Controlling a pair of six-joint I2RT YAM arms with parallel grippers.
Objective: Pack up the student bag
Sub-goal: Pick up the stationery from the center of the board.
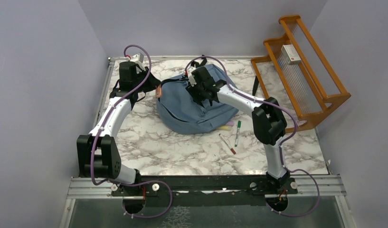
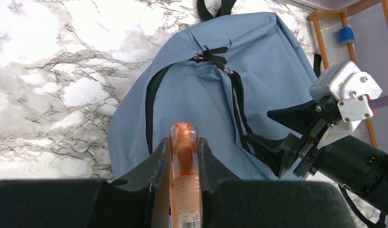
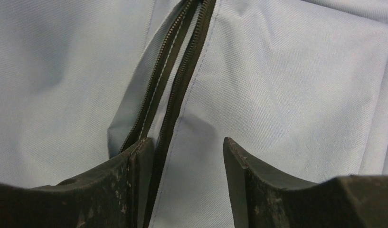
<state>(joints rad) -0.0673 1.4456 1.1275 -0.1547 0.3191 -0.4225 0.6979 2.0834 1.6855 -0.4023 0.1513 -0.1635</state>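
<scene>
Closed on one orange translucent tube (image 2: 184, 185), the left fingers (image 2: 158, 175) hold it over the left side of the single student bag (image 1: 187, 114), which lies mid-counter (image 1: 149, 152). The right fingers (image 3: 258, 190) stand apart, holding nothing, pressed onto the bag's fabric, one of them touching its dark zipper (image 3: 182, 80). Two markers (image 1: 238, 133) lie just beside the bag's near right edge. One wooden rack (image 1: 327, 102) carries one white box (image 1: 290, 53).

student bag (image 1: 182, 111) partly hidden, orange tube (image 2: 184, 175) cut off
</scene>
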